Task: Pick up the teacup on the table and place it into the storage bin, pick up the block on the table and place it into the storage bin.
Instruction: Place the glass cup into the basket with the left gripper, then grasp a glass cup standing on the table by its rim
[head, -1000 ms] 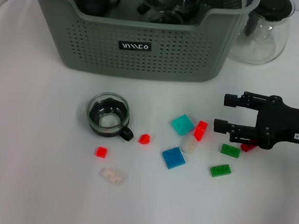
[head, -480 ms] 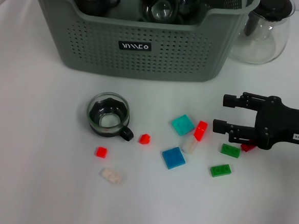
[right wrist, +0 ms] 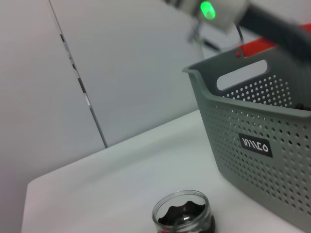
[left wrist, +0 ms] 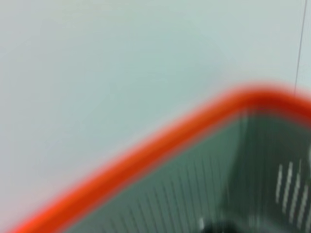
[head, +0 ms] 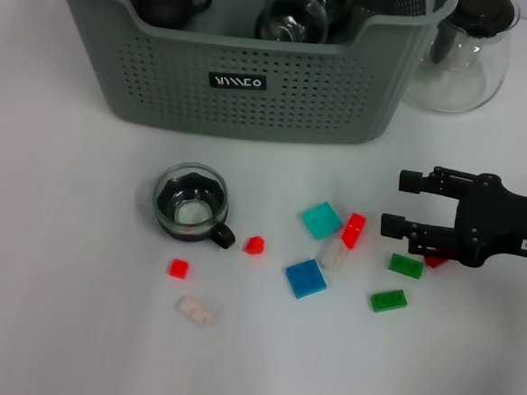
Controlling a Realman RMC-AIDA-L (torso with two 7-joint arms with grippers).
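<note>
Teacup (head: pixel 189 208) upright on table (head: pixel 58 283), in front of storage bin (head: pixel 254 79), scattered blocks beside it. Right gripper (head: pixel 397 204) low at the right, fingers apart, empty. Left gripper not visible.

We count on the table (head: pixel 55 328): one storage bin (head: pixel 253 88), one teacup (head: pixel 191 203), one glass pot (head: pixel 463 58), ten small blocks – four red (head: pixel 179 268), two green (head: pixel 389 300), one blue (head: pixel 306 278), one teal (head: pixel 321 220), two clear (head: pixel 199 310)
</note>
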